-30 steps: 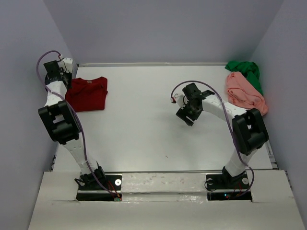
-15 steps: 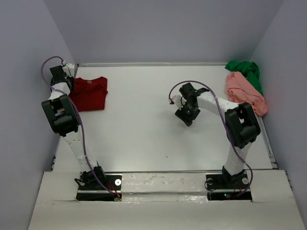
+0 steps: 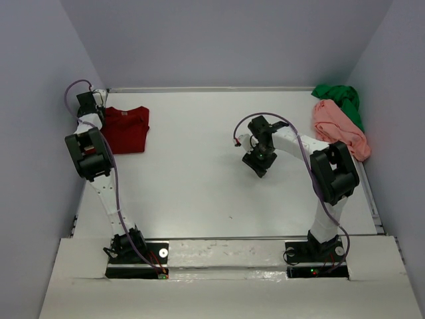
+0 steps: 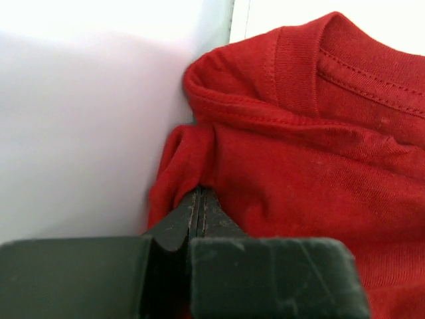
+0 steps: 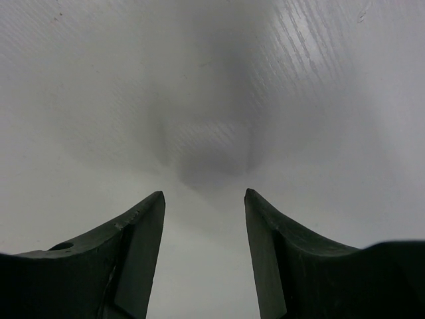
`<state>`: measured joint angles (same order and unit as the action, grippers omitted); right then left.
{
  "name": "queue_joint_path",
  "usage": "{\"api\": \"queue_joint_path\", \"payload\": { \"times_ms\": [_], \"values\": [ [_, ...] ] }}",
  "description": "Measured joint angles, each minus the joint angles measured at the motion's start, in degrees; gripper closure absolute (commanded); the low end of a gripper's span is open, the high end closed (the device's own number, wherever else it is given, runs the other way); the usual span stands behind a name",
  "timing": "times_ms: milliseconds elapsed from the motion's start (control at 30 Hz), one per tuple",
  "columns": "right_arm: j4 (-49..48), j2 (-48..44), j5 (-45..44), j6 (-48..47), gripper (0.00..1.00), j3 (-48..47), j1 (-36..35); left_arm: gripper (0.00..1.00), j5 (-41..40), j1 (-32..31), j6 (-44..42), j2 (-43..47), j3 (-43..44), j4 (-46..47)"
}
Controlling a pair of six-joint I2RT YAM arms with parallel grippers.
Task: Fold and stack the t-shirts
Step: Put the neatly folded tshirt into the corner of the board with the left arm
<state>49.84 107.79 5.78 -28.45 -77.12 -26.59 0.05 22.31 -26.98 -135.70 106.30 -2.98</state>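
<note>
Dark red t-shirt (image 3: 127, 129): table (image 3: 199, 193) far-left; L gripper (image 4: 199, 194) jaws closed tight at its edge. R gripper (image 5: 203, 194): mid-table, jaws part-open, empty. Salmon pink t-shirt (image 3: 339, 129), green t-shirt (image 3: 342, 98): far-right.

The dark red t-shirt (image 3: 126, 129) at ten o'clock was plain, like the salmon pink t-shirt (image 3: 339, 129) and bright green t-shirt (image 3: 340, 98); the tabletop (image 3: 199, 179) was white.

Soft knit-cloth dark red t-shirt (image 4: 319, 166); smooth matt white table (image 3: 199, 193).
</note>
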Motion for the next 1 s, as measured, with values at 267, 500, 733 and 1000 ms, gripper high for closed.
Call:
{"api": "queue_joint_path", "payload": {
  "times_ms": [267,500,733,1000],
  "values": [
    [0.50,-1.40,-0.24,0.00,0.32,0.15,0.00,1.00,-2.40,-0.81,0.24,-1.07,1.42,-1.29],
    [-1.73,-10.86,-4.66,0.68,0.15,2.43,1.44,1.00,0.55,-1.16,1.68,6.51,-2.71,-5.73],
    [-10.71,-20.79,-16.70,5.11,0.10,7.78,8.74,0.66,11.72,-4.57,4.09,31.34,-7.10,-10.95],
    [-18.49,-27.80,-22.49,8.33,0.07,18.16,10.03,0.25,19.17,-17.33,5.51,58.77,-25.16,-7.93]
  ]
}}
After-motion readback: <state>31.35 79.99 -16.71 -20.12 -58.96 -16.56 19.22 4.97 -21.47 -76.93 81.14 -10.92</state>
